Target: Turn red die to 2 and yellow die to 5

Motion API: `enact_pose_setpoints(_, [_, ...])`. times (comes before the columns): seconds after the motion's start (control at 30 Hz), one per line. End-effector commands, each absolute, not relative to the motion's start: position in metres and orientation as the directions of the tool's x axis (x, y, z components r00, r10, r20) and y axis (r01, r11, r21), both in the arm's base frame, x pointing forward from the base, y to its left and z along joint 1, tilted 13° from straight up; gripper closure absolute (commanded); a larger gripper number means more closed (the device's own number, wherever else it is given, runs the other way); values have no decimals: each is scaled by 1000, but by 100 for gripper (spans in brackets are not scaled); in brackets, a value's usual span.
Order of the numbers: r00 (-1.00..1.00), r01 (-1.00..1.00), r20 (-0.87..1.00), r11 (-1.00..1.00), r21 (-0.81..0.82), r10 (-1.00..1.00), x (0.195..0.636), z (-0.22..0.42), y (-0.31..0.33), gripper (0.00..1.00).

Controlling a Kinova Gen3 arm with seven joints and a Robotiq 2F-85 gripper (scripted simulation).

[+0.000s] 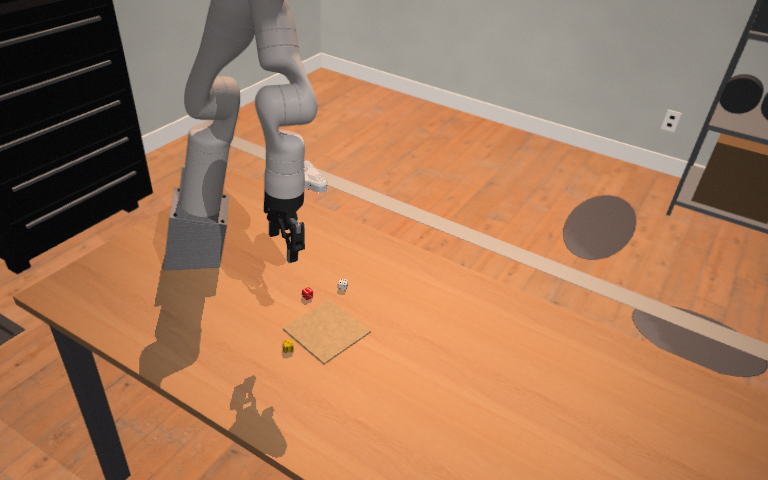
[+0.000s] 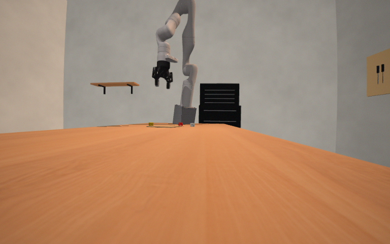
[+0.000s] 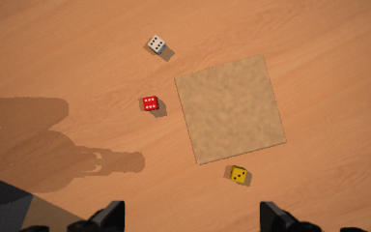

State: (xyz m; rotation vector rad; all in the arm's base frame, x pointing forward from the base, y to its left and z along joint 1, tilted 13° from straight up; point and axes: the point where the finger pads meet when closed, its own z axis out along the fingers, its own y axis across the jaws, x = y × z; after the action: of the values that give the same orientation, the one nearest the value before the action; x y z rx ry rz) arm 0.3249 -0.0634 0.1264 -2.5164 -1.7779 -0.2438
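The red die [image 1: 306, 292] [image 2: 180, 123] [image 3: 150, 102] lies on the bare table just off the mat's back-left edge, with six pips up in the wrist view. The yellow die [image 1: 288, 346] [image 2: 151, 123] [image 3: 238, 174] lies on the table close to the mat's front-left corner. The white die [image 1: 342, 284] [image 2: 192, 124] [image 3: 156, 43] lies on the table behind the mat. The tan square mat [image 1: 327, 330] [image 2: 163, 125] [image 3: 229, 108] lies flat with no die on it. My gripper [image 1: 289, 249] [image 2: 162, 82] [image 3: 191, 217] is open and empty, hanging high above the table, behind and left of the dice.
The grey robot base block [image 1: 195, 237] stands on the table's back-left part. A black drawer cabinet [image 1: 62, 113] stands on the floor beyond the table's left end. The table's front edge [image 1: 169, 390] runs well away from the yellow die.
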Motion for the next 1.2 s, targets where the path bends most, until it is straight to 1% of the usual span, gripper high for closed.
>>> enact_pose_setpoints(0.0, [437, 896, 179, -443, -5, 881, 328, 90, -92, 0])
enact_pose_setpoints(0.07, [437, 896, 179, -443, -5, 881, 328, 90, -92, 0])
enact_pose_setpoints(0.2, [532, 838, 211, -545, 8, 820, 346, 64, -125, 0])
enact_pose_setpoints(0.37, [585, 798, 224, -603, 15, 780, 353, 47, -147, 0])
enact_pose_setpoints(1.17, [591, 793, 225, -609, 16, 775, 353, 43, -149, 0])
